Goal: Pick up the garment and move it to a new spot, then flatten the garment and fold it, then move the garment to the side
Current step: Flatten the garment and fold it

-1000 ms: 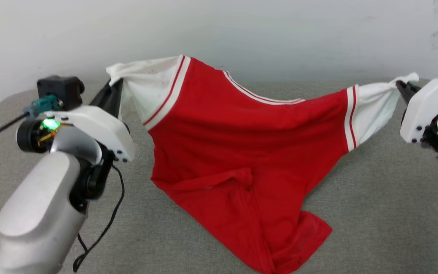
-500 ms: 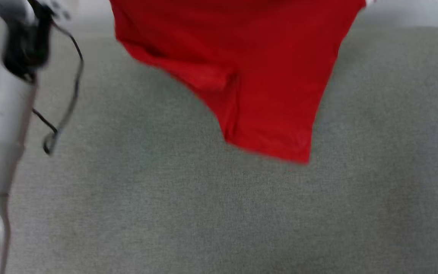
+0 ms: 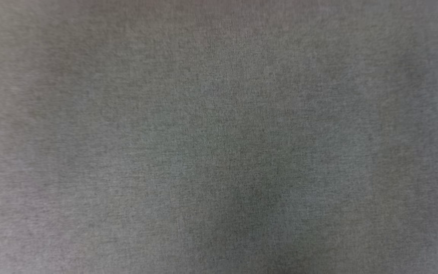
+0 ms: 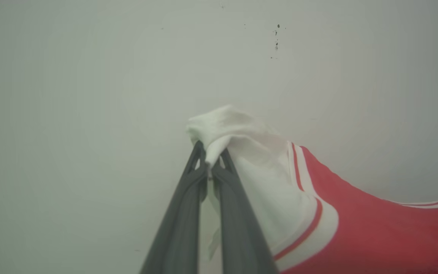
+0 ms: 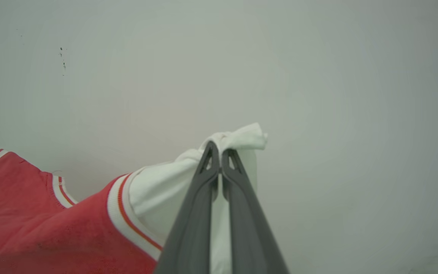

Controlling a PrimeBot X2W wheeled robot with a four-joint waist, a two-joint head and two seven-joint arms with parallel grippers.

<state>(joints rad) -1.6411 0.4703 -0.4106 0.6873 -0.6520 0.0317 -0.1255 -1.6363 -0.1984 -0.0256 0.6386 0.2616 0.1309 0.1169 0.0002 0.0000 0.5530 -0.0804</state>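
Note:
The garment (image 4: 356, 224), red with white sleeves and red-white striped trim, hangs stretched in front of a pale wall. In the left wrist view my left gripper (image 4: 211, 152) is shut on the bunched end of one white sleeve (image 4: 234, 125), and the red body runs off to the right. In the right wrist view my right gripper (image 5: 219, 150) is shut on the other white sleeve (image 5: 238, 140), with the red body (image 5: 32, 228) trailing to the lower left. The lettering is hidden.
The head view looks straight down on a grey fabric surface (image 3: 219, 137), slightly blurred. A pale wall (image 4: 89, 76) with a few dark specks stands behind the garment in both wrist views.
The head camera has tilted down: the arms and garment slid up and out of its picture, leaving grey fabric. Both grips on the sleeves stay as they were.

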